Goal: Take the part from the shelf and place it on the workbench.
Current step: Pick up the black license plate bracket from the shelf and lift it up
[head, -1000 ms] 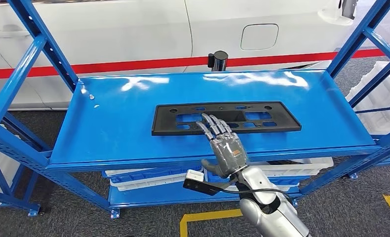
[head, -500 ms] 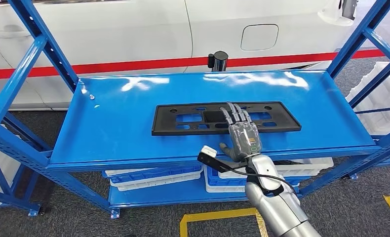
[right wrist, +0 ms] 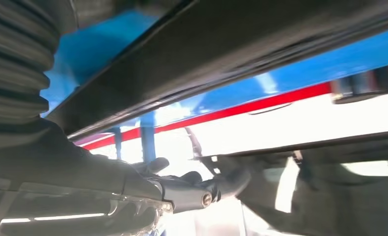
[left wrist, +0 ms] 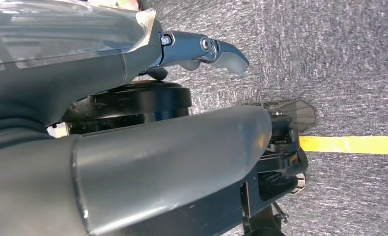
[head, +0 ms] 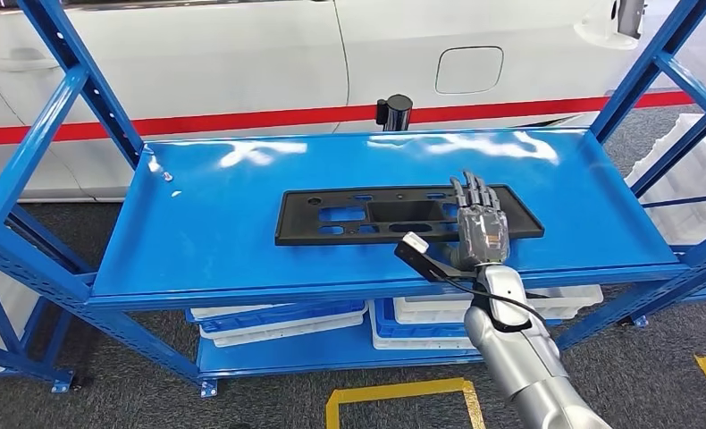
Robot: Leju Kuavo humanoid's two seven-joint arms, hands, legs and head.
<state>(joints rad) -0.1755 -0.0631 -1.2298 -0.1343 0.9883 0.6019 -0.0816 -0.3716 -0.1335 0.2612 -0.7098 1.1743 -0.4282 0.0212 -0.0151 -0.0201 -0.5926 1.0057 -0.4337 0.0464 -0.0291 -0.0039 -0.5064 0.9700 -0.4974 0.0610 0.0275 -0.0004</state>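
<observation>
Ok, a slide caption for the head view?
Right robot hand spread flat over the right end of the flat black plastic panel on the blue metal shelf.

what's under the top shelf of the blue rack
White bins and blue bins sit on the lower shelf, seen past the top shelf's front edge. The top shelf covers how far back they go, and the right arm covers part of them.

— What's behind the rack?
— A white car (head: pixel 242 54) with a red stripe (head: pixel 242 118).
— And the floor?
— Grey carpet (head: pixel 635 366) with yellow lines (head: pixel 394 391); white trays (head: pixel 278 323) sit below.
</observation>
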